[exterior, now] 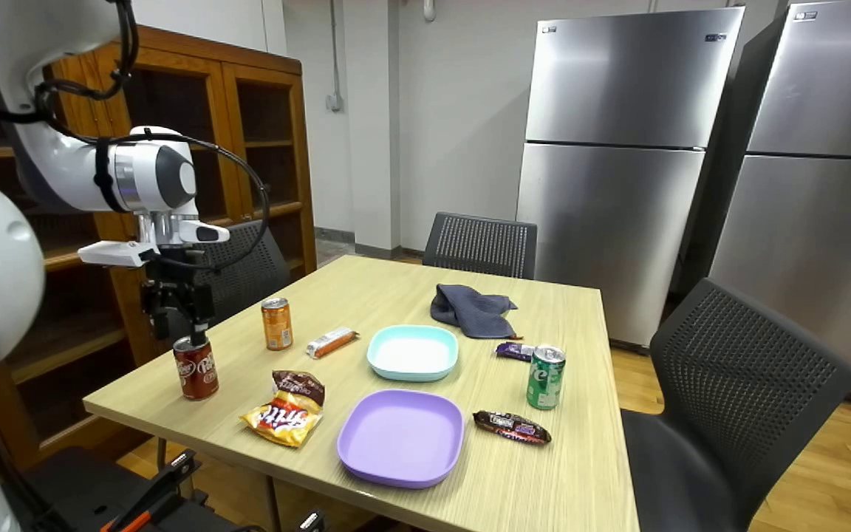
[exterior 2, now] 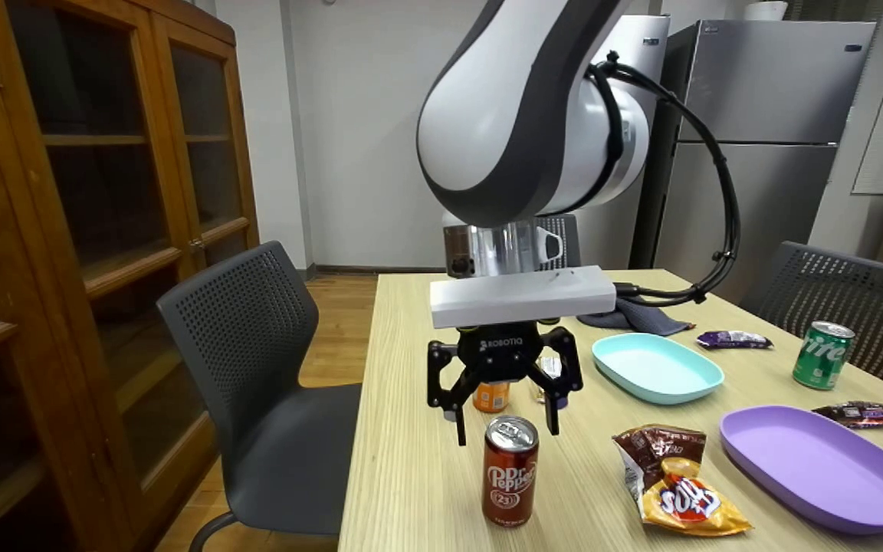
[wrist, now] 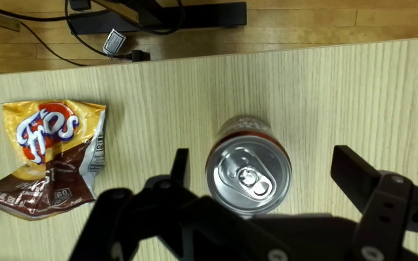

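One dark-red Dr Pepper can (exterior 2: 510, 483) — upright, white-lettered, silver-topped — claw (exterior 2: 507, 435) spread wide over it.

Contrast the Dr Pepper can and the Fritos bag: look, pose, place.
Color: Dr Pepper can dark red with silver top; Fritos bag yellow and brown.
Shape: can a cylinder; bag crumpled.
Pose: can upright; bag lying.
Place: in the wrist view, can between the fingers of the open hand; bag outside them.
Shared: both on the table, both printed.
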### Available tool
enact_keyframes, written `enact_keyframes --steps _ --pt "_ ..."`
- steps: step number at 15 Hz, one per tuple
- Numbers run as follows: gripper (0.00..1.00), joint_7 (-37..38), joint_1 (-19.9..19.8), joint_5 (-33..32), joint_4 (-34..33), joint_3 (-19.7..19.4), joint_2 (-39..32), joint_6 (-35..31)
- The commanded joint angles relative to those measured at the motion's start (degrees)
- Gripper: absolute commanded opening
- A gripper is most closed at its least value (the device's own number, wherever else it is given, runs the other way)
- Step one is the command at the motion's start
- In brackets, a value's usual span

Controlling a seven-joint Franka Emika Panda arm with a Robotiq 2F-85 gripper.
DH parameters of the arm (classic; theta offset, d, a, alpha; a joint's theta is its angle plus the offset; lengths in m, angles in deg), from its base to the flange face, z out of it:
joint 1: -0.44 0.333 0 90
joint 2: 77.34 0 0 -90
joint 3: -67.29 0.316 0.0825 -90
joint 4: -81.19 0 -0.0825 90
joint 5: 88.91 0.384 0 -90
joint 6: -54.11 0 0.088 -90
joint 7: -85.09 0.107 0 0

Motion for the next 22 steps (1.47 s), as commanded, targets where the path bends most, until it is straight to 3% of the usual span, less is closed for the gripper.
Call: enact_keyframes --steps 1,10,20,21,22 --pt "1.00 -0.18 1.09 -2.37 2.91 -1.44 1.79 -4.55" --pt "1.00 -0.62 1.41 -4.04 5.80 -2.72 1.20 -11.90" --pt "1.00 -0.73 2.08 -3.89 6.98 -3.49 0.98 -13.53" --pt "0.75 -0.55 2.26 -4.17 7.06 -3.65 1.00 -13.67" --pt "0.74 -0.44 2.41 -4.37 7.13 -3.79 1.02 -13.75"
